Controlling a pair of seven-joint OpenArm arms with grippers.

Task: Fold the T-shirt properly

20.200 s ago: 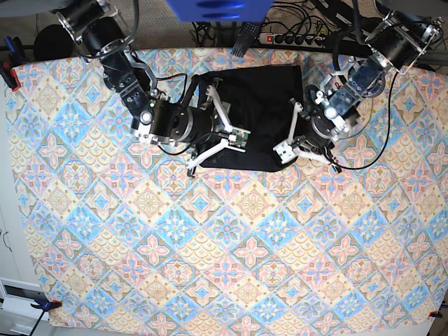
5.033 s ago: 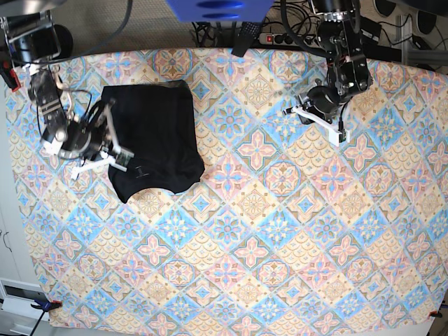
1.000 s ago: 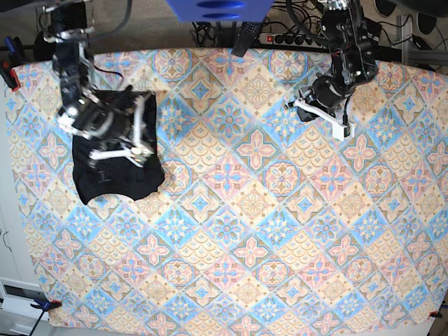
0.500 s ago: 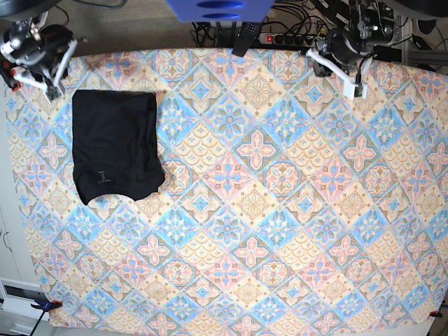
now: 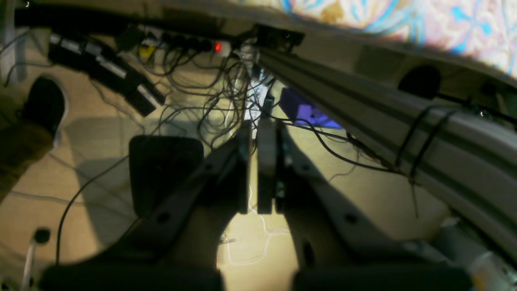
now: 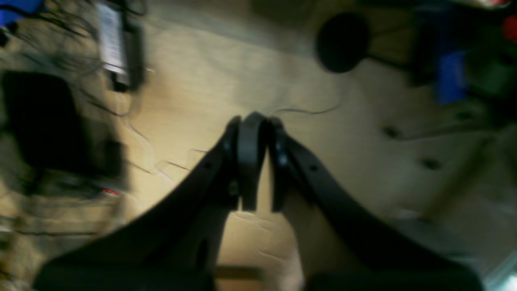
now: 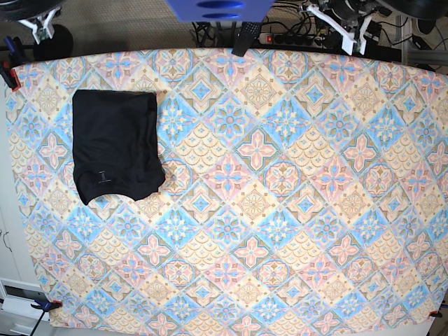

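Base view is showing the T-shirt lying folded on the patterned counter near its left edge, while both arms' jaws are sitting closed on nothing, well apart from it beyond the far edge.

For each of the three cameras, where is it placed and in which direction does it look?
Base: overhead, looking straight down on the patterned table with the folded T-shirt; the left gripper and right gripper only peek in at the top edge.
Left wrist: behind the shut left gripper, facing floor cables and a power strip.
Right wrist: behind the shut right gripper, facing blurred floor.
Shared: base and left wrist both show the power strip.
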